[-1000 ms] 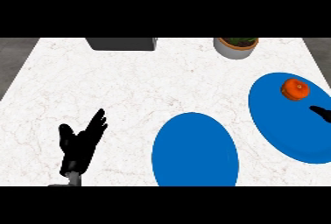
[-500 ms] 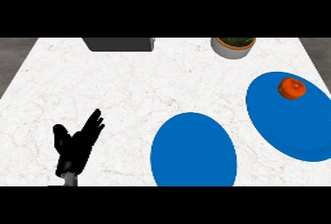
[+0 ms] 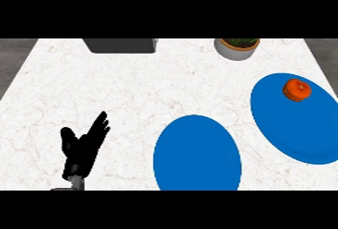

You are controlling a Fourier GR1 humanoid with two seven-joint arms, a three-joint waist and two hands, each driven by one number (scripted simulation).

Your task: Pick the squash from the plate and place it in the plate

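Note:
An orange squash (image 3: 297, 89) lies on the far part of a blue plate (image 3: 290, 129) at the right side of the counter. A second blue plate (image 3: 196, 154) sits bare near the front edge, left of the first. My left hand (image 3: 82, 150) rests open at the lower left, fingers straight and pointing up and to the right, well away from both plates. My right hand does not show in the head view.
A potted plant in a grey pot (image 3: 237, 47) stands at the back, right of centre. A dark box (image 3: 121, 44) sits at the back edge. The white marbled counter (image 3: 119, 94) stretches between them and the plates.
The tip of my right hand, seen at the right edge over the plate one second ago, has left the view. My left hand is in about the same place.

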